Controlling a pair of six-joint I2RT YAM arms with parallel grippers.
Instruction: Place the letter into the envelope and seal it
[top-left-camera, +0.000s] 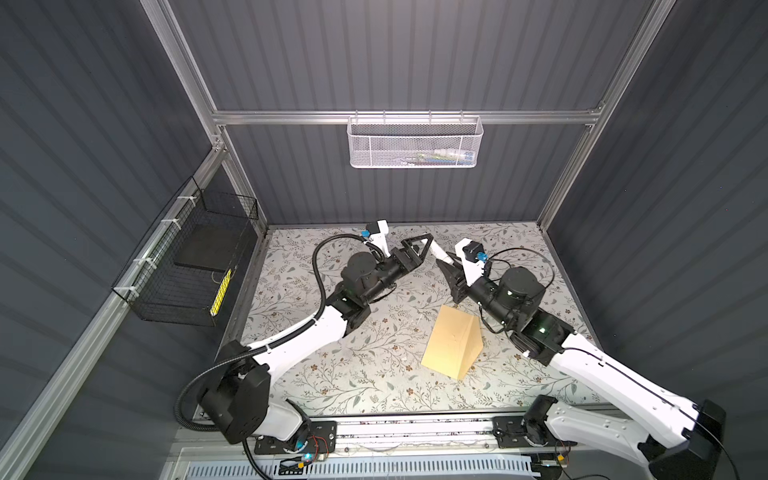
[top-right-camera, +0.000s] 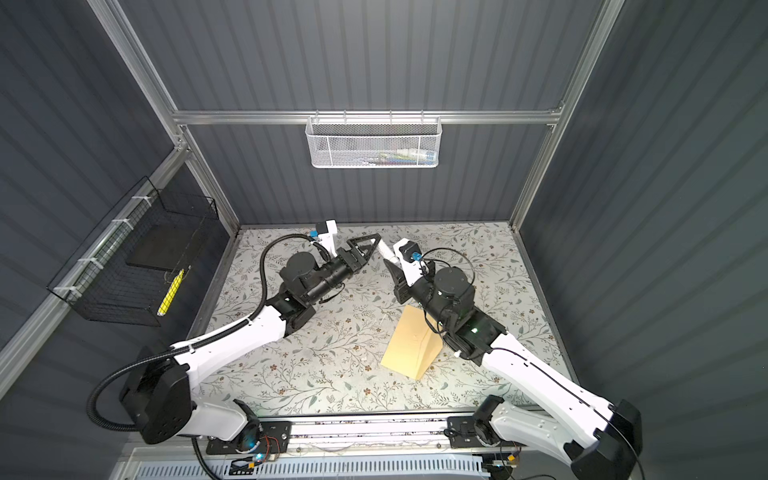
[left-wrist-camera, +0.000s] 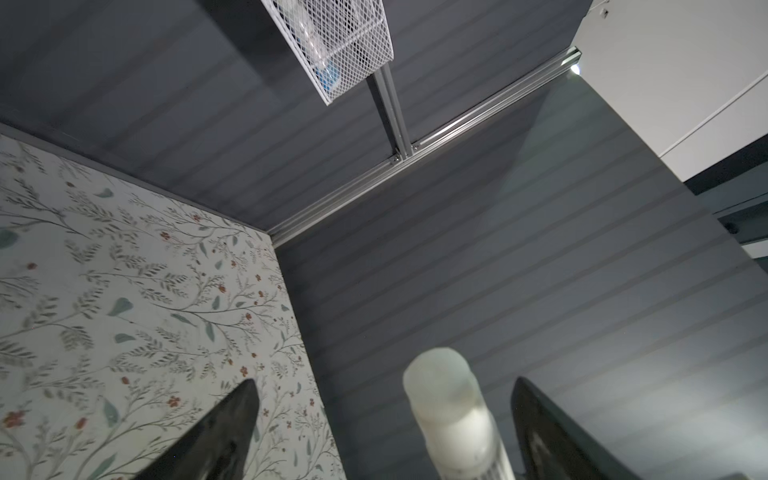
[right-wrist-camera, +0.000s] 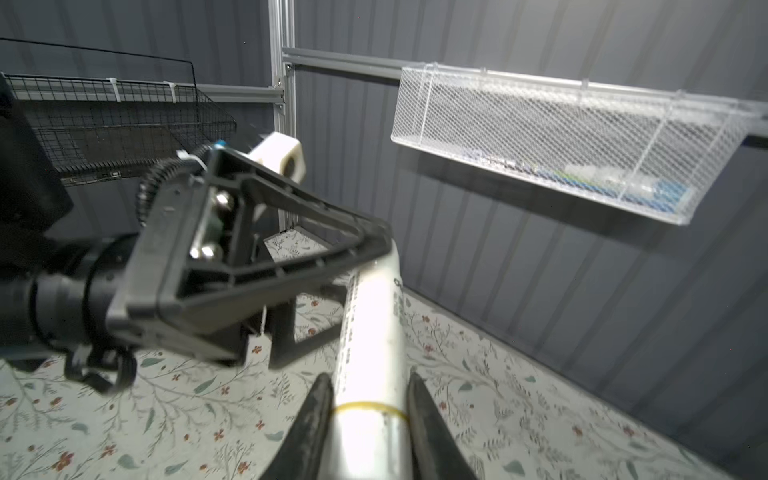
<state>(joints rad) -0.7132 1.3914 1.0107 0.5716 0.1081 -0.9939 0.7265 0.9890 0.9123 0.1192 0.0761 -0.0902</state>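
Note:
The tan envelope (top-left-camera: 449, 343) (top-right-camera: 409, 345) lies on the floral table right of centre, its triangular flap (top-left-camera: 471, 347) along the right side. The letter shows in no view. Above the table's back middle, my right gripper (top-left-camera: 444, 267) (right-wrist-camera: 369, 376) is shut on a white tube (top-left-camera: 439, 252) (right-wrist-camera: 370, 316), just above its yellow ring. My left gripper (top-left-camera: 428, 242) (left-wrist-camera: 384, 381) is open around the tube's capped end (left-wrist-camera: 446, 399); both jaws stand clear of it.
A white mesh basket (top-left-camera: 415, 143) with small items hangs on the back wall. A black wire basket (top-left-camera: 187, 266) hangs on the left wall. The floral table (top-left-camera: 365, 374) is walled by grey panels. The right arm's forearm reaches over the envelope's far corner.

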